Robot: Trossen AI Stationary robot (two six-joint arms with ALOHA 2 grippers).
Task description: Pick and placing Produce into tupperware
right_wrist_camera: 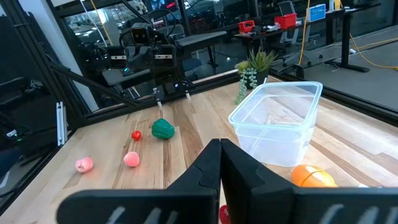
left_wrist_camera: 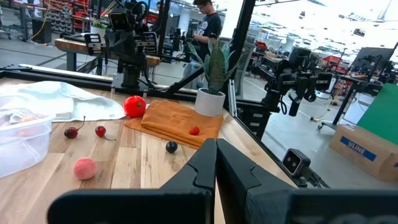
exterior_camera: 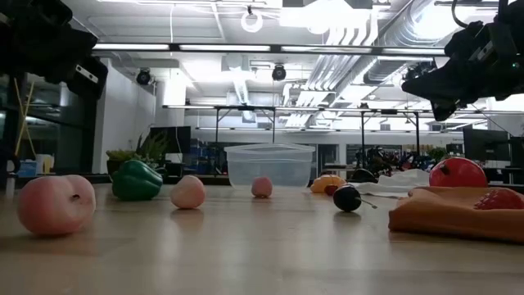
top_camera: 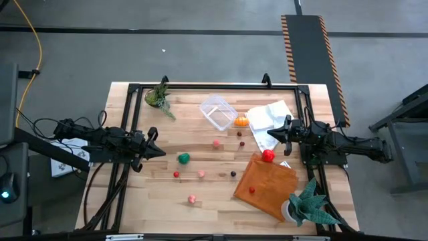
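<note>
From above, the tupperware (top_camera: 218, 112) is sitting empty near the far middle of the table (top_camera: 200, 207), with an orange fruit (top_camera: 241, 121) lying just beside it, toward the white cloth (top_camera: 269, 118). The left gripper (top_camera: 158, 150) is hanging over the table's left side, fingers pressed together on nothing, and the right gripper (top_camera: 271, 134) is waiting clenched and empty over the right side, at the edge of the white cloth.

The produce is lying scattered across the wood: a green pepper (top_camera: 183, 158), a small red piece (top_camera: 176, 174), pink pieces (top_camera: 192, 199), and a red tomato (top_camera: 268, 156) resting on the top edge of the orange cloth (top_camera: 265, 185), with a strawberry (top_camera: 252, 190) on the cloth itself.

The table-level camera is showing what the overhead cannot: both arms are hanging well clear above the surface, a peach (exterior_camera: 56, 204) is sitting big in the foreground, and a dark cherry (exterior_camera: 347, 197) is trailing a thin stem.

The left wrist camera is looking across to the tomato (left_wrist_camera: 134, 106) and a potted plant (left_wrist_camera: 210, 79), and is catching a person (left_wrist_camera: 206, 26) standing in the room beyond. The right wrist camera is showing the clear container (right_wrist_camera: 277, 124) close up with nothing inside, and a second leafy plant (right_wrist_camera: 250, 71) behind it.
</note>
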